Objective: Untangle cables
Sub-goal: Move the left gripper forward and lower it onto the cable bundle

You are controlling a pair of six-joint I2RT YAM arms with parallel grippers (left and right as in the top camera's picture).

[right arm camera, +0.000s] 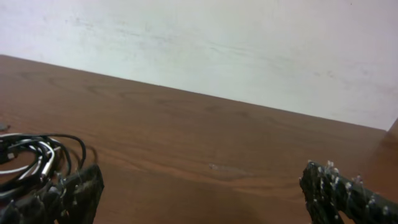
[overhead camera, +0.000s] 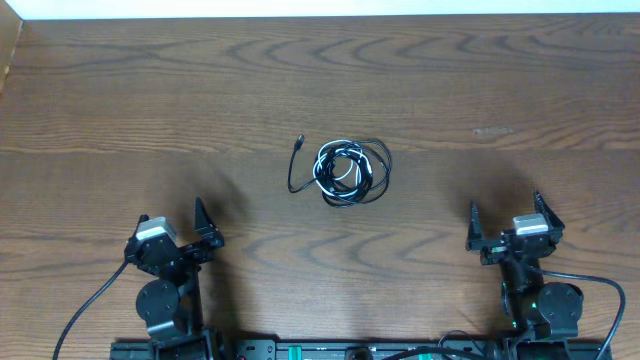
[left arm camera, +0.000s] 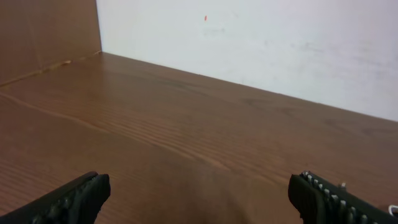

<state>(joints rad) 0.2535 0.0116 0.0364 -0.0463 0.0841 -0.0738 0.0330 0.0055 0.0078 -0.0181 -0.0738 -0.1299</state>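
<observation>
Two cables, one black cable point(overhead camera: 365, 150) and one white cable point(overhead camera: 324, 168), sit wound together in a single loose coil at the middle of the table point(overhead camera: 320, 80). From that coil a black tail runs out toward 10 o'clock and ends in a small plug point(overhead camera: 300, 142).

Two grippers are down at the near edge, both well clear of the coil. The left gripper point(overhead camera: 170, 222) sits at 7 o'clock on the overhead view with its jaws spread wide and nothing between them. From there the coil lies up at about 2 o'clock, well apart. The right gripper point(overhead camera: 506, 212) sits at 5 o'clock, its jaws just as wide and just as bare, with the coil off at 10 o'clock, again well apart.

On the left wrist camera, the left gripper point(left arm camera: 199, 186) shows two dark fingertips at the bottom corners. Brown wood and a pale wall point(left arm camera: 261, 43) lie beyond, and a bit of cable is at the lower right edge of that view.

On the right wrist camera, the right gripper point(right arm camera: 202, 177) frames bare wood. The coil peeks in at 8 o'clock beside the left fingertip, with the black cable point(right arm camera: 74, 142) arching over the white cable point(right arm camera: 34, 163). Neither cable lies between the jaws.
</observation>
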